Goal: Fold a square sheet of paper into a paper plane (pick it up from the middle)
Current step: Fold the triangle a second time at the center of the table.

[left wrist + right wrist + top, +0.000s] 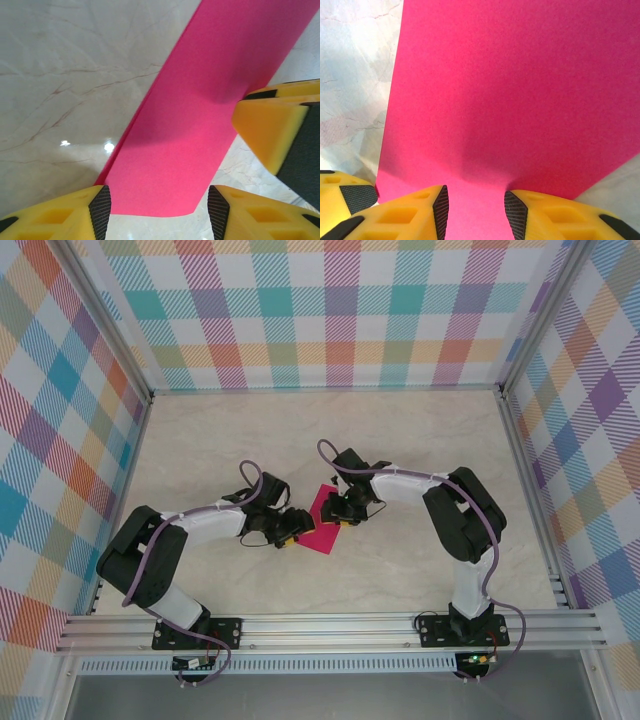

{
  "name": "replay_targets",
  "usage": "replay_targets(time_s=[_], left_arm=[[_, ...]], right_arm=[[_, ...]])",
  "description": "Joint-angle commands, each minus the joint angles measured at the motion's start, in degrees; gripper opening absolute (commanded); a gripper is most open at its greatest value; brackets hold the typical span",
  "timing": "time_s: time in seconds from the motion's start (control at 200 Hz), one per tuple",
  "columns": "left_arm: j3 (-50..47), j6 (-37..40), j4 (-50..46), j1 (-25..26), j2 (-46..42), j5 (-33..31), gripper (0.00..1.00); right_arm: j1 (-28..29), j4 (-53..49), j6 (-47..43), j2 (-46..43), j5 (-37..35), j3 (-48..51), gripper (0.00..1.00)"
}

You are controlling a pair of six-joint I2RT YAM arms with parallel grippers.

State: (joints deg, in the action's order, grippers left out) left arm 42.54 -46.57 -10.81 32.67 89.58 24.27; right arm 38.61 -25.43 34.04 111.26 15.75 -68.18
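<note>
1. Seen from above: the pink sheet (321,534) lies near the middle of the pale marbled table (420,440). It sits between the two arms, with the left gripper (291,527) at its left edge and the right gripper (338,511) over its upper right part.
2. Left wrist camera: the left gripper (159,209) stands with its jaws apart. The near end of the pink sheet (200,110) sits in the gap and runs up and to the right as a long band.
3. The band's left edge shows two layers and slips behind the left pad (101,210). Its near right corner stops just short of the other pad, so nothing is clamped.
4. A yellow finger (267,131) of the other arm meets the band's right edge.
5. Right wrist camera: the right gripper (476,210) is set over the pink sheet (520,90) with its jaws partly apart. Pink fills the gap, and a slight pucker shows just ahead of it. The pads do not pinch the paper.
6. Another yellow finger (342,200) sits at the sheet's near left corner.
</note>
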Motion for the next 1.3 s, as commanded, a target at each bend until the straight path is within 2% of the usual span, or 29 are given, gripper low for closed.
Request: replay_targets(time_s=[0.0, 0.325, 0.545, 0.92, 1.165, 1.3], left_arm=[[1.83, 2.17, -7.21, 0.91, -1.59, -3.42, 0.57], [1.02, 1.25, -3.67, 1.17, -0.77, -1.23, 0.6], [1.67, 1.54, -2.05, 1.44, -0.2, 0.31, 0.55], [1.86, 1.69, -1.97, 1.79, 0.59, 0.13, 0.55], [2.19, 1.22, 0.33, 1.94, 0.99, 1.22, 0.37], [2.11, 1.26, 0.81, 2.13, 0.24, 1.21, 0.32]], right_arm=[[-0.29, -1.16, 0.55, 7.78, -7.62, 4.81, 0.41], [-0.89, -0.63, 1.02, 8.53, -6.87, 5.2, 0.41], [-0.98, -0.71, 1.02, 8.49, -6.96, 5.32, 0.41], [-0.97, -0.63, 1.07, 8.7, -6.9, 5.24, 0.41], [-0.99, 1.34, 1.01, 6.95, -4.65, 5.53, 0.4], [-0.99, 1.05, 1.09, 5.58, -4.2, 4.51, 0.39]])
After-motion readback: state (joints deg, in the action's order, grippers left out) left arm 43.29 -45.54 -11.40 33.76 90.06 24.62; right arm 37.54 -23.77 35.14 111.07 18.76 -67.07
